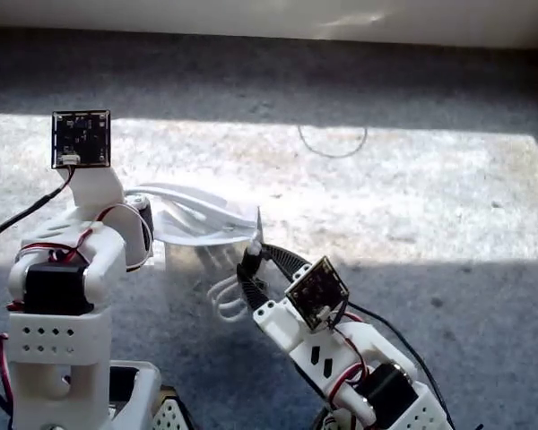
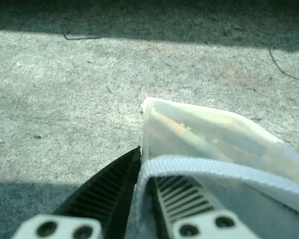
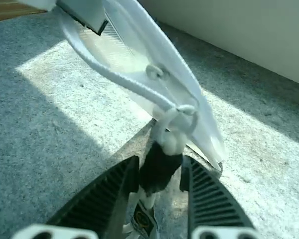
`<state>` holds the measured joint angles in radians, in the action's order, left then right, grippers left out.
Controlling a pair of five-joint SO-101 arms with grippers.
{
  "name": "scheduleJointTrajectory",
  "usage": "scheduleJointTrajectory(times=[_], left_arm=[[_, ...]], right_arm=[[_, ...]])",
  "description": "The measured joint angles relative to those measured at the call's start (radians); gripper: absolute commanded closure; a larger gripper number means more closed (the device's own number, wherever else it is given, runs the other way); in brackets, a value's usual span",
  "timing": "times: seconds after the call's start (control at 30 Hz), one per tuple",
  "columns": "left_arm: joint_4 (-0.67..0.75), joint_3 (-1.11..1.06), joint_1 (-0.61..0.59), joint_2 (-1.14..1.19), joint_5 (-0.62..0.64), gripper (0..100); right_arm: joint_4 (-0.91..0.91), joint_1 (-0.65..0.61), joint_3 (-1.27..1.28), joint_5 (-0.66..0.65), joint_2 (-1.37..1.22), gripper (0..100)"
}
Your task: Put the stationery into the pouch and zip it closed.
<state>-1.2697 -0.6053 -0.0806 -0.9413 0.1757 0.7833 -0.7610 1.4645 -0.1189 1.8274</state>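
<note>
The pouch (image 1: 206, 222) is held between left gripper (image 1: 151, 233) and right gripper (image 1: 255, 258)

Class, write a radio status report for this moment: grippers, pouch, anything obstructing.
Left gripper shut on pouch edge. Right gripper shut on zipper pull. Thin wire lies farther off, apart from pouch.

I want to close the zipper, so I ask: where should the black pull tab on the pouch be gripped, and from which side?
Grip the black pull tab across its width, below the white cord knot, coming from the end of the pouch opposite the left tool. The tab hangs free with both sides clear, and the right tool pinches it so.
</note>
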Motion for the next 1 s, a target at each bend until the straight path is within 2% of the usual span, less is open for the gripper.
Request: scheduleJointTrajectory(times=[0.53, 0.9, 1.0], left_arm=[[0.000, 0.000, 0.000, 0.000, 0.002, 99], [0.000, 0.000, 0.000, 0.000, 0.002, 99], [0.000, 0.000, 0.000, 0.000, 0.002, 99]], right_arm=[[0.000, 0.000, 0.000, 0.000, 0.000, 86.1], [-0.075, 0.000, 0.000, 0.000, 0.000, 86.3], [-0.075, 0.000, 0.000, 0.000, 0.000, 92.1]])
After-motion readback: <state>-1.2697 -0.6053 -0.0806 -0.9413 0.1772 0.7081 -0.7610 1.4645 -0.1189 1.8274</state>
